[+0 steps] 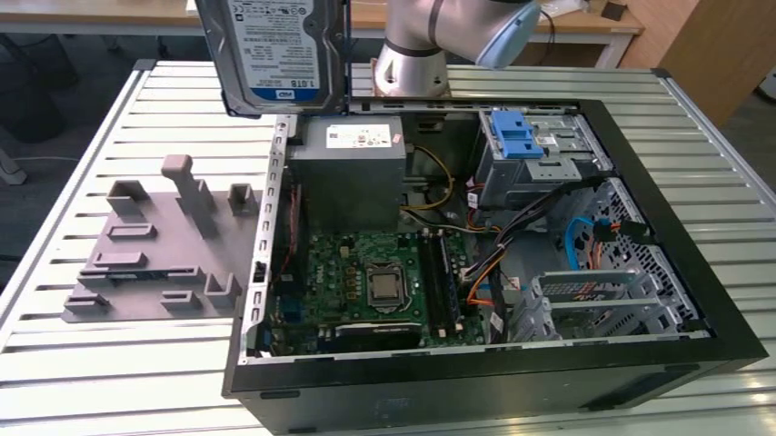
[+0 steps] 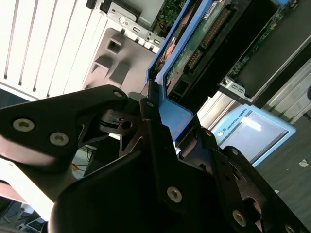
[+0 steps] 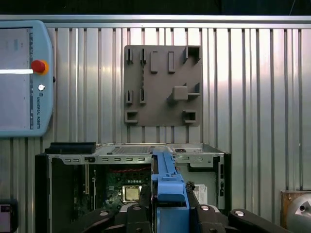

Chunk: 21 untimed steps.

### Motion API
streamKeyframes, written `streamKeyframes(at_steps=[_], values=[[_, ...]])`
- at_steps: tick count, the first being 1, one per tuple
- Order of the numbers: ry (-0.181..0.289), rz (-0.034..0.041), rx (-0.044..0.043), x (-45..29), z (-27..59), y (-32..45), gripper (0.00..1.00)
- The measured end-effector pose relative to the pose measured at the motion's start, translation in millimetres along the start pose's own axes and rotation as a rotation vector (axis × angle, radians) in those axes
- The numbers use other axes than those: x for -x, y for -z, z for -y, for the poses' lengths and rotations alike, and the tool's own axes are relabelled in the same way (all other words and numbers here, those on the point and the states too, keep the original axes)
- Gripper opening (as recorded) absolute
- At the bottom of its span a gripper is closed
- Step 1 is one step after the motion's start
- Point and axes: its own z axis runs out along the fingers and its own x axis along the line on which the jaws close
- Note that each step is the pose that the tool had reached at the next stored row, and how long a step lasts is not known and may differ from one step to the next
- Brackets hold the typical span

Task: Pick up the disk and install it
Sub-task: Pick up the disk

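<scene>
The disk (image 1: 273,50) hangs label-out, held on edge high above the slatted table, over the back corner of the open computer case (image 1: 485,368) on the exterior view's left. In the second wrist view my gripper (image 2: 163,114) is shut on the disk (image 2: 204,39), its black fingers (image 2: 146,109) clamping the blue side rail, with the green circuit-board side showing. The first wrist view looks down past the gripper (image 3: 167,206) along the disk's blue rail (image 3: 165,179), which stands edge-on over the case (image 3: 63,160).
A grey fixture plate (image 1: 158,245) with pegs and slots lies on the table beside the case. Inside the case are the grey power supply box (image 1: 352,173), the motherboard (image 1: 376,282), a perforated cage with a blue latch (image 1: 522,145) and loose cables. A teach pendant (image 3: 24,77) lies beyond.
</scene>
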Motion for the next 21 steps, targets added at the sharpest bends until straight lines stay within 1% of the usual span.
streamKeyframes(at_steps=[3,7,9,13,16,18,21], values=[[0.001,0.0000,0.0000,0.1,3.8,0.0,0.37],[0.001,-0.0001,0.0001,-0.4,5.2,-0.4,0.37],[0.001,0.0000,0.0000,-2.2,6.1,-0.8,0.37],[0.002,0.0000,0.0000,-8.0,7.3,-1.6,0.37],[0.002,0.0002,-0.0002,-10.5,7.9,-2.6,0.37],[0.002,-0.0002,0.0002,-11.7,10.7,-3.3,0.37],[0.002,-0.0001,0.0001,-12.8,20.6,-4.6,0.37]])
